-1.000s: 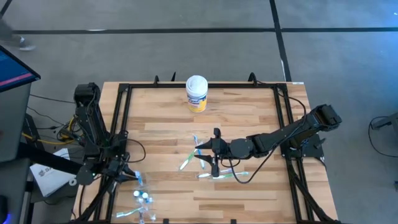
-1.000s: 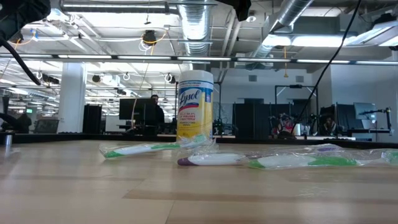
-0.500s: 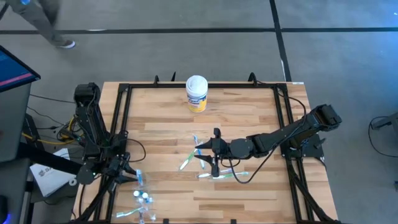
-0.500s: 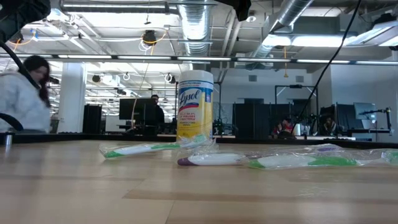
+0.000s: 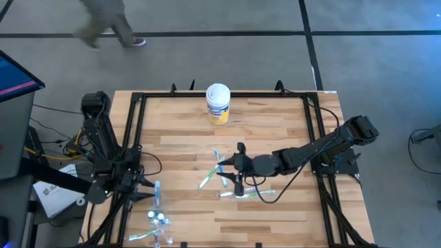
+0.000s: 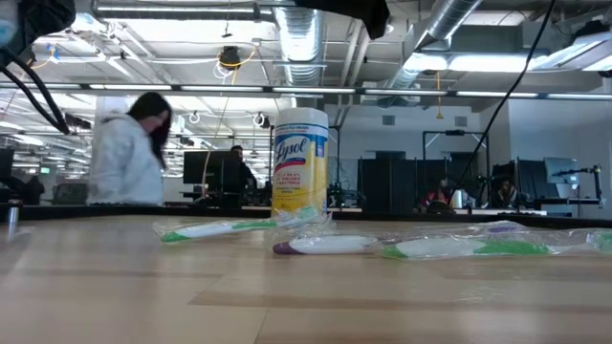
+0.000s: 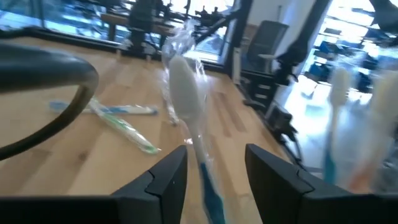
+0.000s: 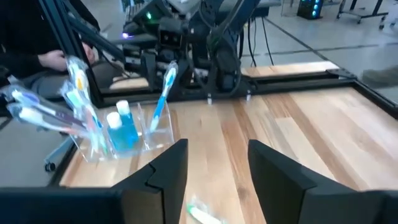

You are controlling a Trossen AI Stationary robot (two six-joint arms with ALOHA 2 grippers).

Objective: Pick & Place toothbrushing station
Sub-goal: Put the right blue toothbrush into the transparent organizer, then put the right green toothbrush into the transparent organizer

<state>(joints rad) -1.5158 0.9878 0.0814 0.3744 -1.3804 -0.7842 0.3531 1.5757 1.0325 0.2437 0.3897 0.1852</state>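
My left end effector has just spread open, releasing the wrapped white-and-blue plastic toothbrush into the clear holder at the tabletop's left edge; right end effector hovers open over loose toothbrushes.

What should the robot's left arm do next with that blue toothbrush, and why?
Probably lift the left gripper straight away. Its fingers stand open on either side of the wrapped blue toothbrush, which leans upright in the clear holder at the table's left edge, so it looks placed.
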